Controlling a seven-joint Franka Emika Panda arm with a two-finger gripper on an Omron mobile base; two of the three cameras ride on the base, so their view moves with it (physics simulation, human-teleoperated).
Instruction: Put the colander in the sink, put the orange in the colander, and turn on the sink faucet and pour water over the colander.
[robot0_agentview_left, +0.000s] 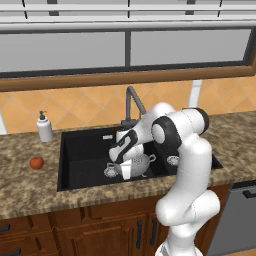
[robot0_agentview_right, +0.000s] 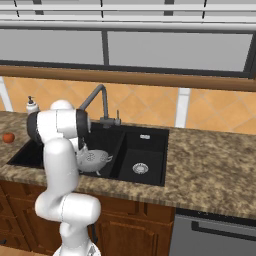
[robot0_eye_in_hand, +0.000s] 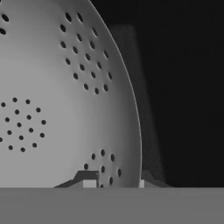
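Fingers (robot0_eye_in_hand: 114, 181) are pinched shut across the rim of the colander (robot0_eye_in_hand: 57, 100), one tip inside the wall and one outside, as the hand view shows. In the left base view the colander (robot0_agentview_left: 140, 164) hangs tilted low inside the wider, left basin of the sink (robot0_agentview_left: 82, 150), close to its floor; whether it already touches the bottom I cannot tell. A round silver drain (robot0_agentview_left: 110, 171) lies just to its left.

Risks from here, as I judge them:

- A thin rim held at one edge gives little purchase. If the colander is let go while it leans, it could roll onto its side or come to rest upside down, and the fruit would then have nowhere to sit.
- Pressing lower could knock the bowl or the hand against the basin floor or the divider to the right.
- The sink faucet (robot0_agentview_left: 134, 102) rises at the far edge, just behind the arm, so a careless lift could strike its spout.
- If the colander ends up far from under the spout, the stream might miss it.

The orange (robot0_agentview_left: 36, 162) waits on the worktop (robot0_agentview_left: 30, 187), well to the left of the sink, near a white soap bottle (robot0_agentview_left: 44, 127).
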